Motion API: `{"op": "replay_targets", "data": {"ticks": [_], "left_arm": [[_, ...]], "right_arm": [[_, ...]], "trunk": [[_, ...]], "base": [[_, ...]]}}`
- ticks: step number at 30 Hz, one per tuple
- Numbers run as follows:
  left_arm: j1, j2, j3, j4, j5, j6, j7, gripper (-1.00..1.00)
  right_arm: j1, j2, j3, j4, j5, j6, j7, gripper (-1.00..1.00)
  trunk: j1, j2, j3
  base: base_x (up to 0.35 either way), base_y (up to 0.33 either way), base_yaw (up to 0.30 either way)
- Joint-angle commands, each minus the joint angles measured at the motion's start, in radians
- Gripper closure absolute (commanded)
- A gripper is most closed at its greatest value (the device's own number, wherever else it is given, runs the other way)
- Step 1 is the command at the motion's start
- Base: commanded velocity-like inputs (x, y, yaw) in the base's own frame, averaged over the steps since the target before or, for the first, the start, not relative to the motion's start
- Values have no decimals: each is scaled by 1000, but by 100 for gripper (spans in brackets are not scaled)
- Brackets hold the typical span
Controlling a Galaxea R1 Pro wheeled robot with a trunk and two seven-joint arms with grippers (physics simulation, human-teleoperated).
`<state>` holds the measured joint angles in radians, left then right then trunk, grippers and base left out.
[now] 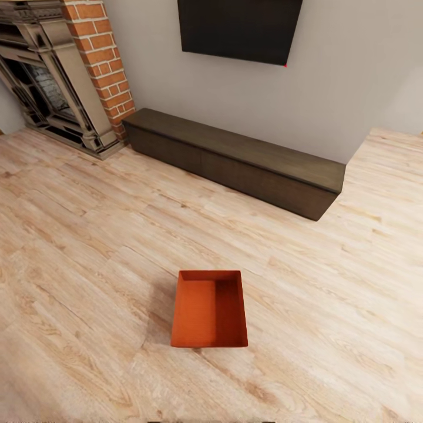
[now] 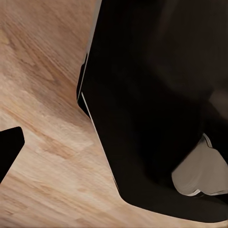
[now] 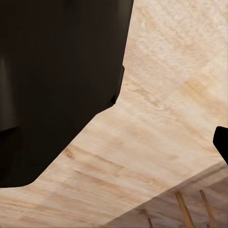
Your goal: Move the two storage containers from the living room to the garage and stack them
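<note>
One orange-red open-topped storage container point(image 1: 208, 308) stands empty on the light wood plank floor point(image 1: 88, 264) of the living room, just ahead of me and near the middle of the head view. The garage and its floor are out of view. In the left wrist view a dark fingertip point(image 2: 8, 147) juts in at the edge over the planks, beside my black body point(image 2: 156, 95). The right wrist view likewise catches a dark fingertip point(image 3: 221, 142) next to my black body point(image 3: 57, 71). Neither wrist view shows how the jaws stand.
A long low dark cabinet point(image 1: 235, 158) runs along the grey wall behind the container, under a wall TV point(image 1: 238, 26). A red-brick fireplace point(image 1: 53, 82) fills the far left corner. Thin wooden legs point(image 3: 183, 209) show in the right wrist view.
</note>
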<state>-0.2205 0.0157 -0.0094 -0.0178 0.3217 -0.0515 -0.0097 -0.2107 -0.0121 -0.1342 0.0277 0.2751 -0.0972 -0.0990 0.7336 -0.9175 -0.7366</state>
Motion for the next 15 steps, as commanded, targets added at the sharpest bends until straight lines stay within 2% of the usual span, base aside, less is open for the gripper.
{"op": "replay_targets", "data": {"ticks": [1,15], "left_arm": [[0,0,-1,1,5,-3,-1,-100],[0,0,-1,1,5,-3,-1,-100]], "right_arm": [[-1,0,-8,3,10,-5,-4,-100],[-1,0,-10,3,10,-6,-4,-100]], "trunk": [[0,0,-1],[0,0,-2]], "base": [[0,0,0],[0,0,0]]}}
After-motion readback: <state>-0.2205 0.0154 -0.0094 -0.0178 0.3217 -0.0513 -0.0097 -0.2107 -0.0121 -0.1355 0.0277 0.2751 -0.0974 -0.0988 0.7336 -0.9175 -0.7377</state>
